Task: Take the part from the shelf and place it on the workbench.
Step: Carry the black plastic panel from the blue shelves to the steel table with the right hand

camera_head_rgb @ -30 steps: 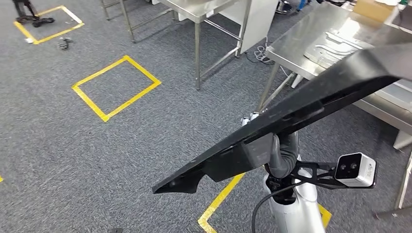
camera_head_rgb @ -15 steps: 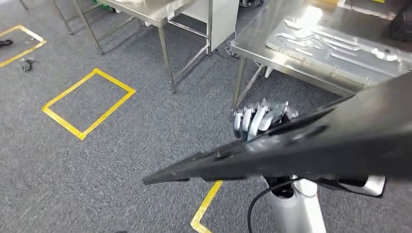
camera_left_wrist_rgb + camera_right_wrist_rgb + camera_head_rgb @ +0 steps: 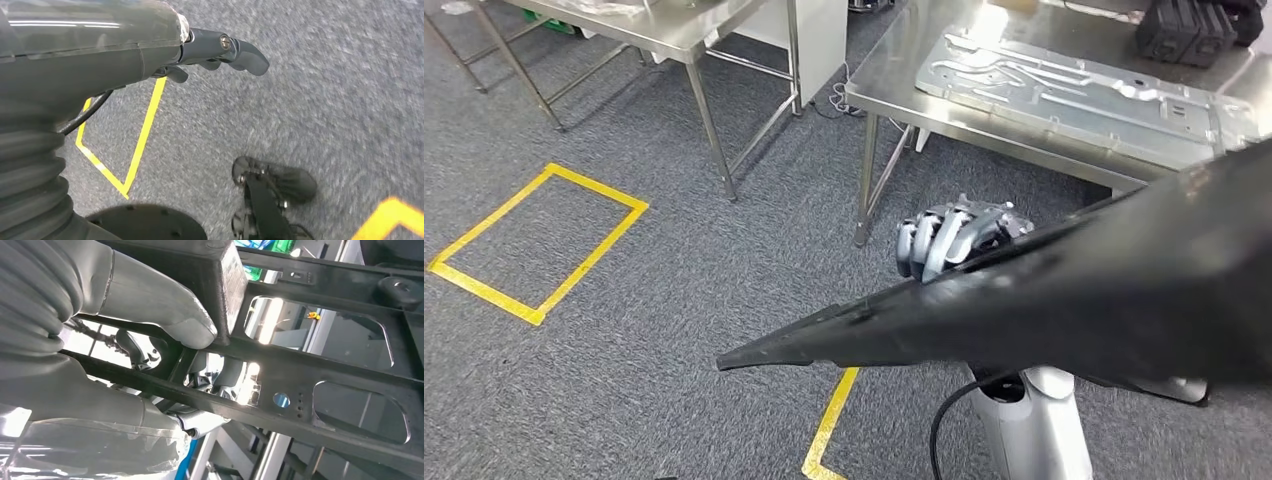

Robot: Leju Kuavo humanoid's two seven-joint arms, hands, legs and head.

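The part [image 3: 1064, 310] is a long black plastic panel with open frames, held slantwise across the head view, its pointed end low on the left. My right hand [image 3: 954, 238] grips it from beneath, with silver fingers [image 3: 934, 245] curled over its far edge. In the right wrist view the grey thumb [image 3: 165, 315] presses on the part's ribbed frame [image 3: 300, 375]. The steel workbench [image 3: 894, 85] stands just beyond the part and carries a silver metal plate [image 3: 1084, 90]. My left hand [image 3: 220, 50] hangs over the carpet with its dark fingers apart and nothing in them.
A second steel table [image 3: 664, 30] stands at the far left. Black cases [image 3: 1184, 30] sit at the back of the workbench. Yellow tape marks a square [image 3: 534, 245] on the grey carpet, and another line [image 3: 829, 425] runs near my arm.
The camera has turned, so the workbench now sits closer and more central. The part lies flatter across the view, and my right hand's fingers now show over its edge.
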